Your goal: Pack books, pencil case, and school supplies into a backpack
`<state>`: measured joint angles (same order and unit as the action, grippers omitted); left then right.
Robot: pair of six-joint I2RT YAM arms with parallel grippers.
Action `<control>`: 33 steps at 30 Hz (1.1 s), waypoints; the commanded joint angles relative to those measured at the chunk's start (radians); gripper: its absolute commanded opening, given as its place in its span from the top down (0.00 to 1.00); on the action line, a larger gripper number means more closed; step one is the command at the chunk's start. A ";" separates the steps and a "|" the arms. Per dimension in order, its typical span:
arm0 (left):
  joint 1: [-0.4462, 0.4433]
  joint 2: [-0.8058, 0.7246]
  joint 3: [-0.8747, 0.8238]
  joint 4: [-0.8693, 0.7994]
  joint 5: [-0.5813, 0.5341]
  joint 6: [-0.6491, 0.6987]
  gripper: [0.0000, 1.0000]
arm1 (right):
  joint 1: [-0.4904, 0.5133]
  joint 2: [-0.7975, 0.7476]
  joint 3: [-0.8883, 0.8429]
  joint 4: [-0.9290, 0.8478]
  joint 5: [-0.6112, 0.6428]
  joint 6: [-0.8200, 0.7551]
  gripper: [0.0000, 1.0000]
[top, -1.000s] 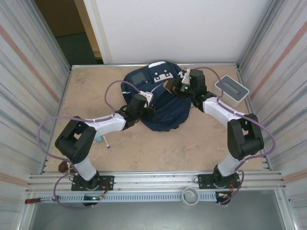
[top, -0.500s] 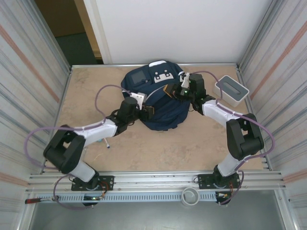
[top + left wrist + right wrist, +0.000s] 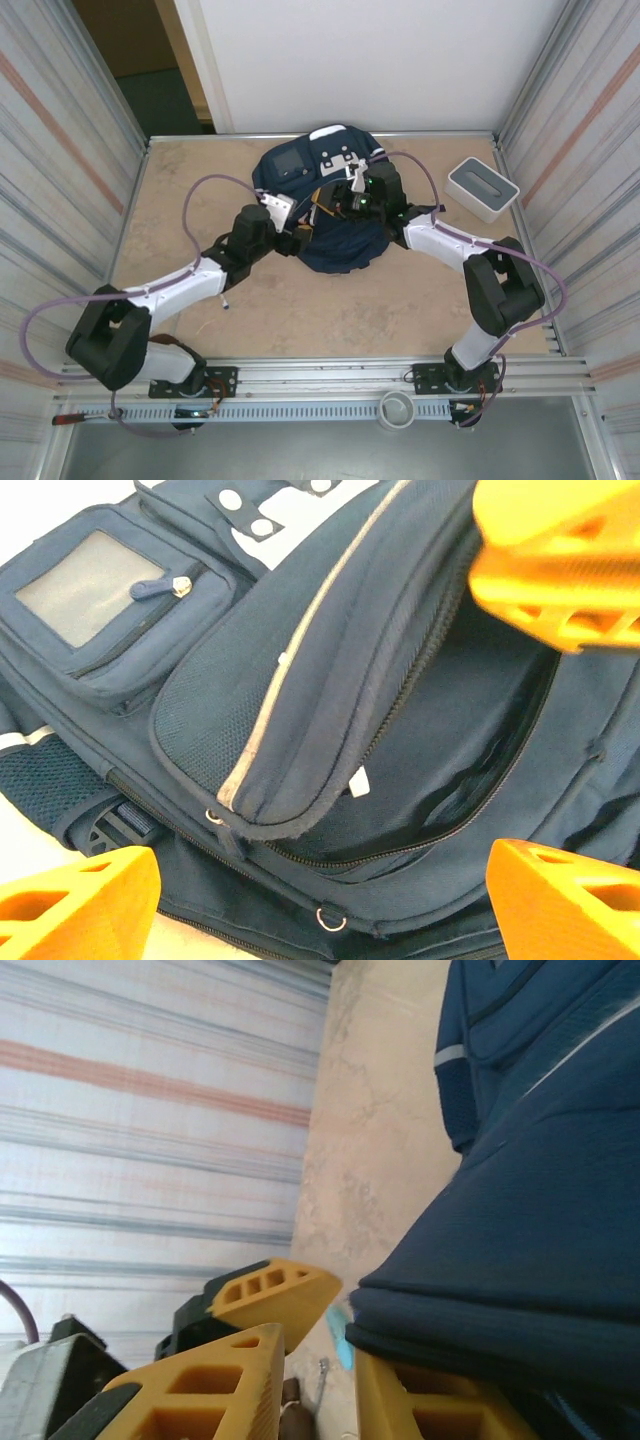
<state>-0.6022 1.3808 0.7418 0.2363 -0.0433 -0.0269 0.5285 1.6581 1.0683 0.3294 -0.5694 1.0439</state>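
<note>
Backpack [image 3: 345, 245] lies on the table [image 3: 300, 320] past the middle, its mouth toward the arms; it looks soft and floppy, light while unfilled, so the cloth will likely sag shut unless a lip is lifted; the firmer piped rim of the flap [image 3: 300, 680] seems the best hold. Nearest, a pen [image 3: 223, 301] lies by the left forearm; next the left gripper [image 3: 320, 905] hangs over the unzipped opening, jaws spread wide, gripping nothing; the right gripper [image 3: 320, 1360] has its jaws slightly parted, a fold of cloth resting on one finger, not clamped as far as shows. Woven navy cloth, mesh panels, pale piping, small metal rings; farther, a window-fronted zip pocket [image 3: 110, 590]; a white box [image 3: 483, 187] beyond, right.
</note>
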 commanded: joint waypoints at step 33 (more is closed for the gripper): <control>0.316 0.188 0.342 -0.102 0.589 0.244 1.00 | 0.084 -0.026 0.262 -0.510 0.538 -1.414 0.24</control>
<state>-0.3042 1.5978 1.0241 0.1341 0.4595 0.1940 0.6079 1.5681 1.2495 -0.1665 -0.0559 -0.2474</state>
